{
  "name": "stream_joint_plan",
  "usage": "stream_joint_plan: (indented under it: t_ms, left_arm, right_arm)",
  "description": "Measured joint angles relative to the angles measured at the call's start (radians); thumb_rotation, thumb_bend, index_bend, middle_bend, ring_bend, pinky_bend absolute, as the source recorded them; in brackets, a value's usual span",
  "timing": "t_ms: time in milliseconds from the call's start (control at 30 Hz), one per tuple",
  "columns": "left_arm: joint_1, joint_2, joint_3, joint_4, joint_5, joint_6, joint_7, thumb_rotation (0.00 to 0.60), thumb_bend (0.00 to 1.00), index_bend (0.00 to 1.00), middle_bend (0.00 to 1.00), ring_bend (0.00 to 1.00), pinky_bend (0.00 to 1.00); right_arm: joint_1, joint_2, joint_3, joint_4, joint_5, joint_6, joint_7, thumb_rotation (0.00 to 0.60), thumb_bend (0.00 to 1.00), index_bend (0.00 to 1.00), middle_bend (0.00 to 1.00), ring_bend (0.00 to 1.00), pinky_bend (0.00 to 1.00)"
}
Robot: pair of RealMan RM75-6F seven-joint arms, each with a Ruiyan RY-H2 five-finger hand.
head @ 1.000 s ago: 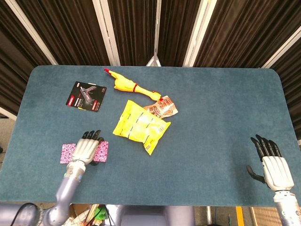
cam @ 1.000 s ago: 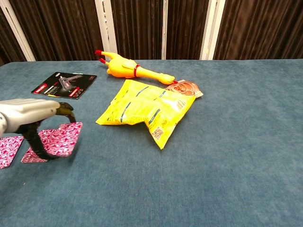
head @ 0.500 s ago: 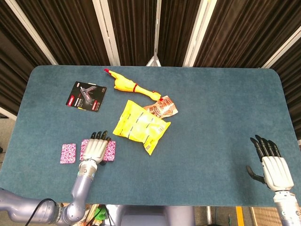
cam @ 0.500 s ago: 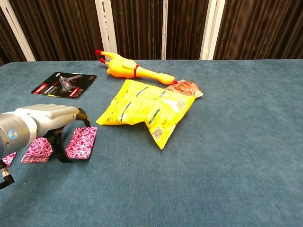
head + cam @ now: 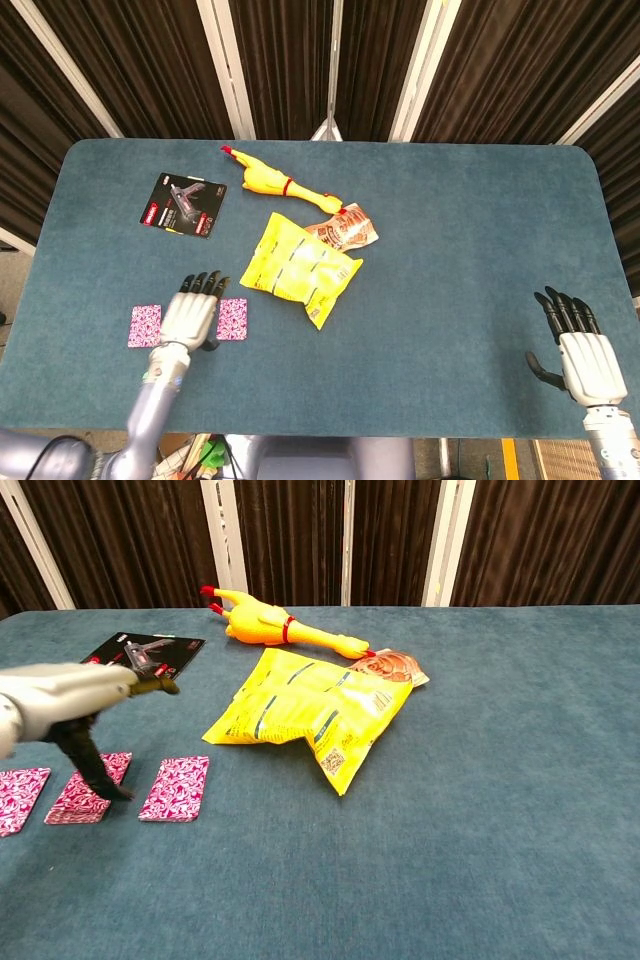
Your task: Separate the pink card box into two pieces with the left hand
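The pink card box lies in flat patterned pieces near the table's front left. In the chest view I see a left piece [image 5: 20, 800], a middle piece [image 5: 85, 792] and a right piece [image 5: 176, 788], each apart from the others. My left hand [image 5: 70, 695] hovers over the middle piece with its fingers spread, one dark finger [image 5: 95, 765] reaching down to that piece. In the head view the left hand [image 5: 190, 315] hides the middle piece; the left piece [image 5: 145, 326] and right piece [image 5: 232, 319] show beside it. My right hand [image 5: 583, 358] hovers open at the front right.
A yellow snack bag [image 5: 298, 268] lies right of the pink pieces, with a small brown packet [image 5: 345, 228] at its far corner. A rubber chicken [image 5: 280, 184] and a black tool card [image 5: 184, 204] lie further back. The table's front edge [image 5: 330, 430] is close to the pieces.
The left hand slid one pink piece to the right, then drew back left and rose. That piece now lies alone. The right hand has not moved.
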Motion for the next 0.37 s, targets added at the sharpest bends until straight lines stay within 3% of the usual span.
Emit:
stream_joint_plan:
  t_ms: [200, 367]
  left_arm:
    - [0.114, 0.124, 0.132, -0.01, 0.294, 0.067, -0.173, 0.6, 0.21, 0.04, 0.0, 0.0, 0.0]
    - [0.262, 0.234, 0.27, 0.097, 0.58, 0.185, -0.405, 0.6, 0.21, 0.0, 0.0, 0.0, 0.0]
  right_arm:
    - [0.0, -0.004, 0.001, 0.003, -0.002, 0.005, -0.018, 0.6, 0.36, 0.0, 0.0, 0.0, 0.06]
    - [-0.002, -0.015, 0.003, 0.011, -0.007, 0.018, -0.047, 0.6, 0.36, 0.0, 0.0, 0.0, 0.06]
